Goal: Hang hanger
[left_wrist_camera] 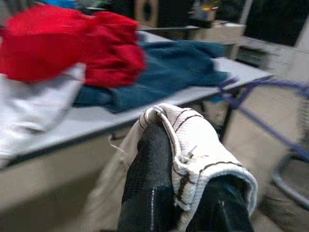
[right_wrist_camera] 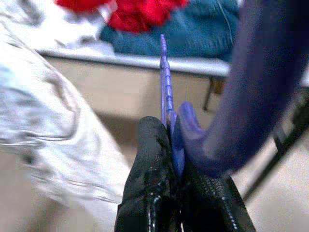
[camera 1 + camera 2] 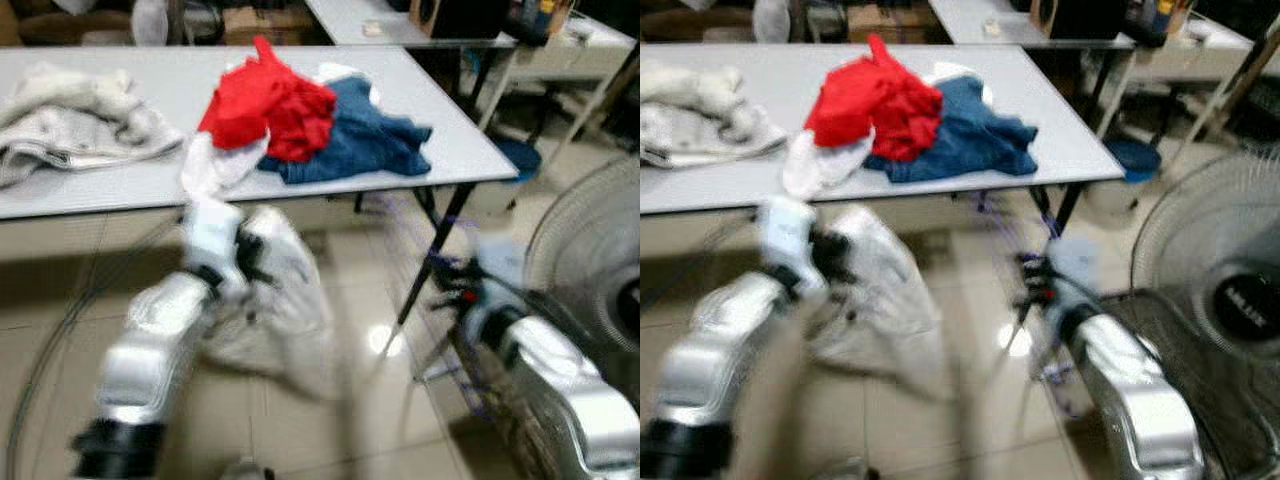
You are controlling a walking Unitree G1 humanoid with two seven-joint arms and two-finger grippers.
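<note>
right tool (image 2: 176, 145) pinching purple hanger (image 2: 166, 87); left tool (image 1: 186, 193) gripping white garment (image 1: 193, 140)

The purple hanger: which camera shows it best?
The right wrist view: the purple hanger is sharp and close, pinched in the right gripper. Both eye views show it as a faint blurred outline below the table; the left wrist view catches two purple bars.

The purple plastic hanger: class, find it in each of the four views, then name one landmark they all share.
Left eye: purple plastic hanger, right of centre.
Right eye: centre.
Left wrist: right edge.
Right wrist: centre, in the right pincer.
Shared landmark: crumpled red cloth garment on the table.
</note>
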